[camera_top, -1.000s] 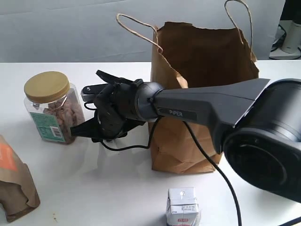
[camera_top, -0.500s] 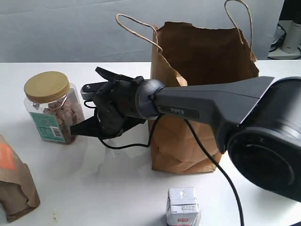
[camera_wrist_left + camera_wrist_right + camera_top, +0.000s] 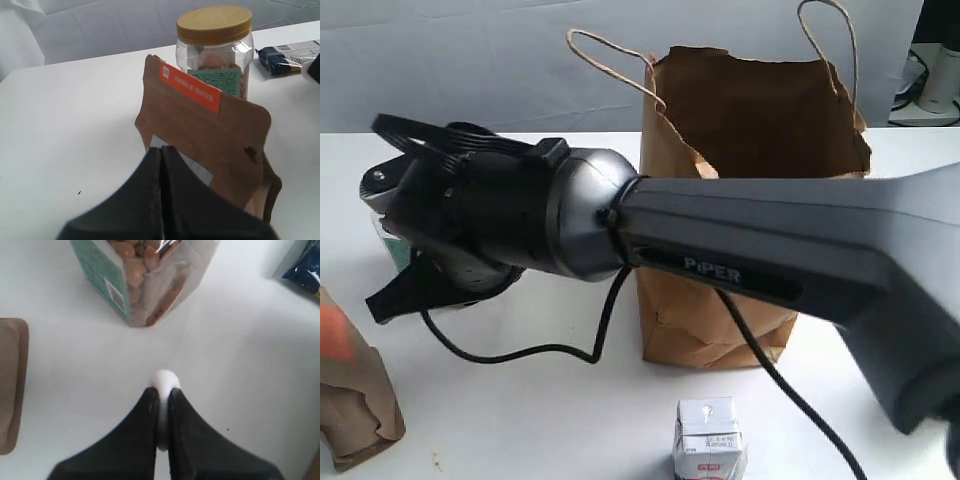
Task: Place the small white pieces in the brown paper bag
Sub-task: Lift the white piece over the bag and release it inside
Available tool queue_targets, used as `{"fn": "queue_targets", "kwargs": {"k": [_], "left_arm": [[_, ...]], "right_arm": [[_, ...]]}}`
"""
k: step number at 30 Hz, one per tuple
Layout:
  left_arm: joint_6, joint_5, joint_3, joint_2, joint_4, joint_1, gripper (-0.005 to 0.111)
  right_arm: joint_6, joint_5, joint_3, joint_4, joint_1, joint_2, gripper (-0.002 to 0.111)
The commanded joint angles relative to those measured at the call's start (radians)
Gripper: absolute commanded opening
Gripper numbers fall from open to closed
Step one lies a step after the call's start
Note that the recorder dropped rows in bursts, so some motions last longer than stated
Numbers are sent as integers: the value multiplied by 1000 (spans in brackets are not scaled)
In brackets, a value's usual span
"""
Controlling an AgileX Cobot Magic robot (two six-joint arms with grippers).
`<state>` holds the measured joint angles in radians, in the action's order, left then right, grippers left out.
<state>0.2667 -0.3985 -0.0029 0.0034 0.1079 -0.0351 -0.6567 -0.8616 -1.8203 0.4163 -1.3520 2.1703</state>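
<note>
Carefully now, I am pinching one small white piece (image 3: pixel 164 380) in my right claw (image 3: pixel 161 396), well above the worktop (image 3: pixel 240 365) near the nut jar (image 3: pixel 145 275).

The claw's tips are clamping only one end of the lump, so I am judging that it could squirt out or get squashed on the way up. It is lifted clear of the worktop. The brown paper bag (image 3: pixel 750 150) is standing tall behind my forearm, and in swinging over I could be catching its rim and tipping it. My left claw (image 3: pixel 161 150) is resting pressed together, gripping nothing, beside the pouch (image 3: pixel 210 140). I am counting one white piece, one bag, one jar, one pouch, one small carton (image 3: pixel 708 440) and one blue packet (image 3: pixel 285 52).
</note>
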Motion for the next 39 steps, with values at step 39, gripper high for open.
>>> {"fn": "queue_targets", "kwargs": {"k": [39], "left_arm": [[-2,6,3,-3,9,8,0]], "right_arm": [[-608,225,857,682,227,-1083,0]]}}
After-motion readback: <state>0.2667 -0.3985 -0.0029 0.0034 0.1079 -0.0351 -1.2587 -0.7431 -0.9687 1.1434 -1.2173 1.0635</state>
